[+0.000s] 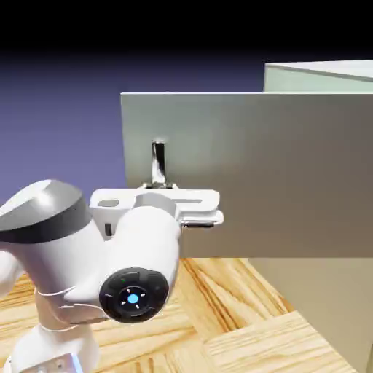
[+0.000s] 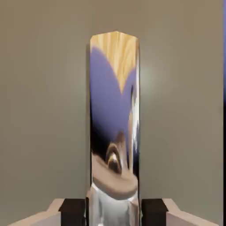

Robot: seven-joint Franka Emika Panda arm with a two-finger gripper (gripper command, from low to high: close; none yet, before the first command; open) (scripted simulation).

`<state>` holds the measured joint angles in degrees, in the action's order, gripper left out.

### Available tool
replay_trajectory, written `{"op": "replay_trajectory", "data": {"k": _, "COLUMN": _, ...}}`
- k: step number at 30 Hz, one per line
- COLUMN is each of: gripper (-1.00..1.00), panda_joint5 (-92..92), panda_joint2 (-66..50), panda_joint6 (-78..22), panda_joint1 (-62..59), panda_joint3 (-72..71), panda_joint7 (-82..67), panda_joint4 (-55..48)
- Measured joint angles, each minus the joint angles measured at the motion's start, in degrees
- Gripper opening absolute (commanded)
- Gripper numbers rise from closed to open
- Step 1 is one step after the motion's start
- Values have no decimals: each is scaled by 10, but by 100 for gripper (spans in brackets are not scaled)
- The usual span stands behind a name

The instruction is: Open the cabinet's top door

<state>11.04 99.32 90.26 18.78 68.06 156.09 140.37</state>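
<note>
Two grey fingertips [image 2: 73, 212] of my pincer [image 2: 114, 212] sit tight against either side of the silver handle [image 2: 114, 119], so it is clamped on that bar. From the exterior view I see the top door [image 1: 277, 175] swung out from the cabinet [image 1: 328, 76], its free edge toward the exterior view's left, with the handle near that edge above the wooden surface [image 1: 240, 320].

Top door [image 1: 277, 175] swung out from the cabinet [image 1: 320, 76], its flat face broadside to camera. Vertical silver handle [image 1: 157, 160] near the door's left edge. White arm's gripper [image 1: 159, 183] closed on the handle's lower end. Wood-grain table [image 1: 240, 320] below, blue-violet backdrop [image 1: 58, 124] at left.
</note>
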Motion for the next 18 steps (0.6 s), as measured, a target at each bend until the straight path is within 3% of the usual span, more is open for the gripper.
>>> {"op": "replay_trajectory", "data": {"k": 18, "gripper": -100, "panda_joint5": -2, "panda_joint2": -37, "panda_joint6": -297, "panda_joint1": 243, "panda_joint3": 23, "panda_joint7": 25, "panda_joint4": -374}}
